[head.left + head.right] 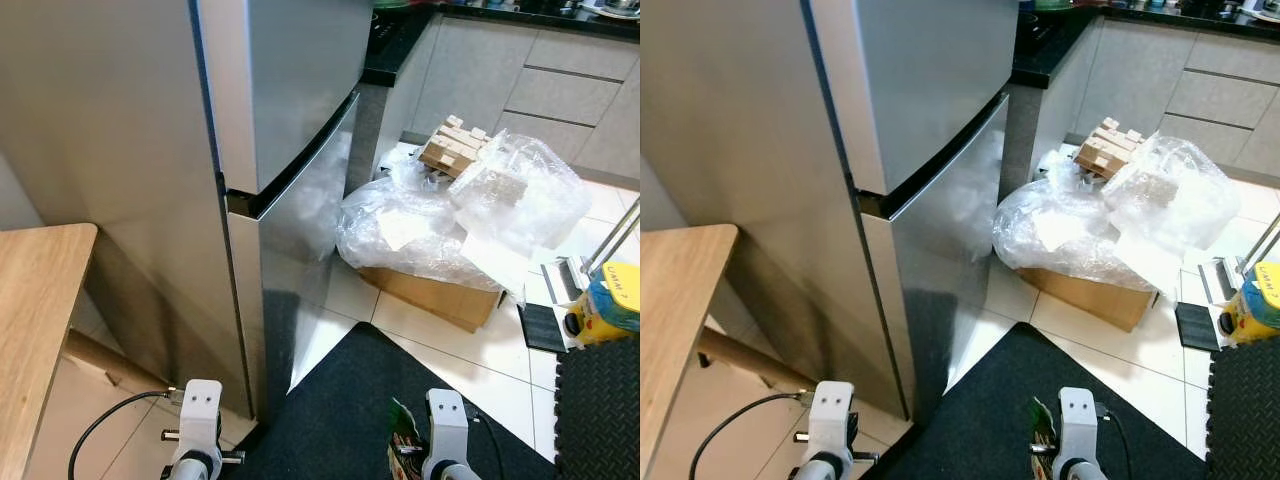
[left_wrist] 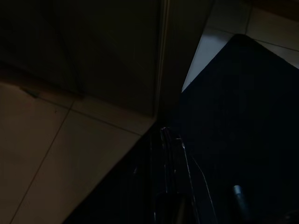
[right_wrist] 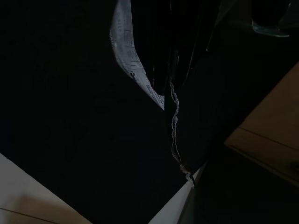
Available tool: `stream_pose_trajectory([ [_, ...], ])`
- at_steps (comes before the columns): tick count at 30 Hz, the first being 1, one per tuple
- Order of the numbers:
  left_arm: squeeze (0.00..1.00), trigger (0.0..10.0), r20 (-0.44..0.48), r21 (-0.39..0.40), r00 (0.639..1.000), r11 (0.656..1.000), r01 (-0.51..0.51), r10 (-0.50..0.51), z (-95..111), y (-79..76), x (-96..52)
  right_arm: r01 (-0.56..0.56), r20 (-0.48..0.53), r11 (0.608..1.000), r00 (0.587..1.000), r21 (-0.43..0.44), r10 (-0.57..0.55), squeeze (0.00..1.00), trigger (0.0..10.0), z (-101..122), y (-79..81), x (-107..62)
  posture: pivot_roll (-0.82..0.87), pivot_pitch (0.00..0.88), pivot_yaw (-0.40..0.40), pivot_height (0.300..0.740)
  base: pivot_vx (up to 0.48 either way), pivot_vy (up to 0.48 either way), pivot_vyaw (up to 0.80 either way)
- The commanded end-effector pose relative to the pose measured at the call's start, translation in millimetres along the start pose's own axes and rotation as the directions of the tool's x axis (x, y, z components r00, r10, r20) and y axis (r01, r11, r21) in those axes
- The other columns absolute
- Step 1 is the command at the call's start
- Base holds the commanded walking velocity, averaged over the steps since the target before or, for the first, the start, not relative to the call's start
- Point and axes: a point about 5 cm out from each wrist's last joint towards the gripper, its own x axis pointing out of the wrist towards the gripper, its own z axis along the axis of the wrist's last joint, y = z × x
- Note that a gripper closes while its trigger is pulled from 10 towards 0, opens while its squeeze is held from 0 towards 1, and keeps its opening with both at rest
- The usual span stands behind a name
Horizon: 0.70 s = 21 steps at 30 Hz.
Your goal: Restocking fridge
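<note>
The silver fridge (image 1: 290, 100) stands right before me with both doors closed; its lower door (image 1: 300, 240) reaches down to the floor. My right arm (image 1: 447, 430) hangs low over the black mat. Beside that wrist a green and dark packet (image 1: 402, 445) sticks out. In the right wrist view my right gripper (image 3: 180, 42) is shut on this packet (image 3: 174, 116), whose crimped edge hangs below the fingers. My left arm (image 1: 198, 420) hangs idle near the fridge's bottom corner, and its gripper (image 2: 173, 205) is lost in the dark.
A wooden table (image 1: 30, 320) stands at my left. A black mat (image 1: 340, 410) covers the floor under my arms. Right of the fridge sits a cardboard box (image 1: 440, 292) heaped with clear plastic (image 1: 470, 210) and wooden blocks (image 1: 455, 145). Grey cabinets (image 1: 560, 90) line the back.
</note>
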Motion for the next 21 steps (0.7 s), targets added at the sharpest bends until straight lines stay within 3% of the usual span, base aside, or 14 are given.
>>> stream_pose_trajectory([
  [1, 0.00, 10.0, -0.001, 0.015, 1.000, 1.000, -0.002, 0.002, -2, 1.6, -1.4, 0.018, 0.006, 1.000, 1.000, 0.012, -0.018, 0.00, 10.0, 0, -4.4, -1.0, -0.07, 0.005, -0.030, 0.740, 0.000, 0.000, 0.00],
  [6, 0.00, 10.0, 0.026, 0.051, 0.999, 0.998, -0.021, 0.020, 1, 4.9, -1.5, 0.018, 0.005, 1.000, 1.000, 0.018, -0.018, 0.00, 10.0, -1, -4.1, -1.3, -0.07, 0.007, -0.037, 0.740, 0.000, -0.049, 0.00],
  [14, 0.00, 10.0, 0.046, 0.026, 0.998, 0.999, -0.043, 0.042, 3, 6.4, -1.8, 0.020, 0.001, 1.000, 1.000, 0.008, -0.020, 0.00, 10.0, -3, -6.9, -2.1, -0.07, 0.009, -0.040, 0.740, 0.000, -0.480, 0.00],
  [18, 0.00, 10.0, 0.088, -0.033, 0.990, 0.994, -0.108, 0.111, 10, 14.0, -0.3, 0.024, 0.008, 1.000, 1.000, 0.009, -0.024, 0.00, 10.0, -1, -8.4, -1.9, -0.08, 0.009, -0.037, 0.740, 0.000, 0.000, 0.00],
  [20, 0.00, 10.0, 0.187, -0.072, 0.958, 0.976, -0.206, 0.216, 29, 31.3, 2.1, 0.023, 0.007, 1.000, 1.000, 0.007, -0.023, 0.00, 10.0, -1, -9.1, -2.3, -0.08, 0.009, -0.040, 0.740, 0.000, 0.000, 0.00],
  [21, 0.00, 10.0, 0.187, -0.072, 0.958, 0.976, -0.206, 0.216, 29, 31.3, 2.1, 0.023, 0.007, 1.000, 1.000, 0.007, -0.023, 0.00, 10.0, -1, -9.1, -2.3, -0.08, 0.009, -0.040, 0.740, 0.000, 0.000, 0.00],
])
